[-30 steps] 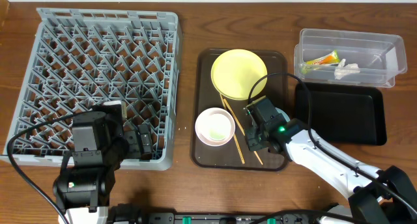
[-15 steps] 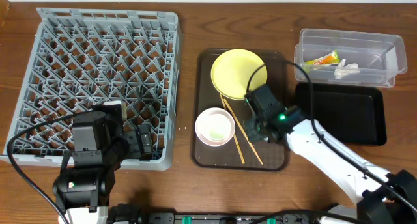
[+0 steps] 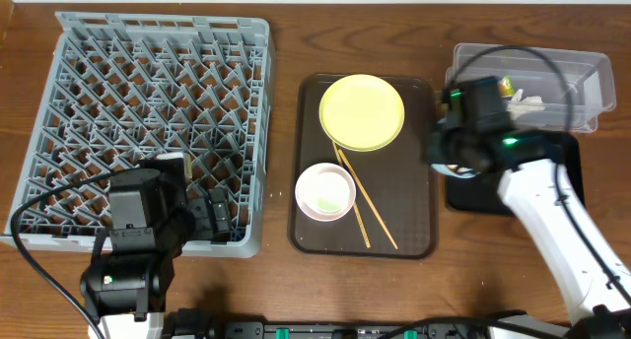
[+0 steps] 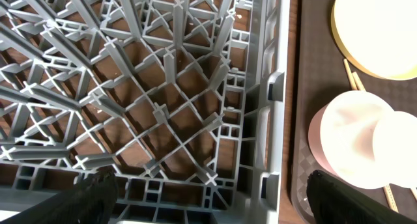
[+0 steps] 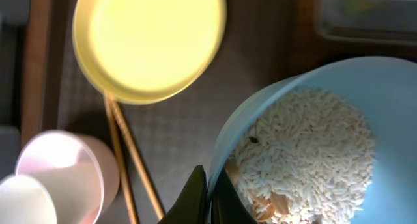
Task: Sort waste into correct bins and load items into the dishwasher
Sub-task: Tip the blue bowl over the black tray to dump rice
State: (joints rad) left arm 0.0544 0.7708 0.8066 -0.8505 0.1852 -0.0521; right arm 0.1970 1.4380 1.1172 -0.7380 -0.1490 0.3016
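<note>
My right gripper is shut on the rim of the light blue bowl, one finger inside and one outside. The bowl holds whitish rice scraps. In the overhead view the right arm hides the bowl and hangs over the left end of the black tray. The clear tub holds the wrapper and crumpled paper. The yellow plate, the pink bowl with the white cup in it, and the chopsticks lie on the brown tray. My left gripper is open over the grey dish rack's near right corner.
The dark brown serving tray sits between the rack and the bins. A black cable loops from the right arm over the clear tub. The left arm's body covers the rack's front edge.
The right arm has swung from the brown tray's front, back and to the right, to the black tray's left end, carrying the blue bowl. The left arm has not moved.
</note>
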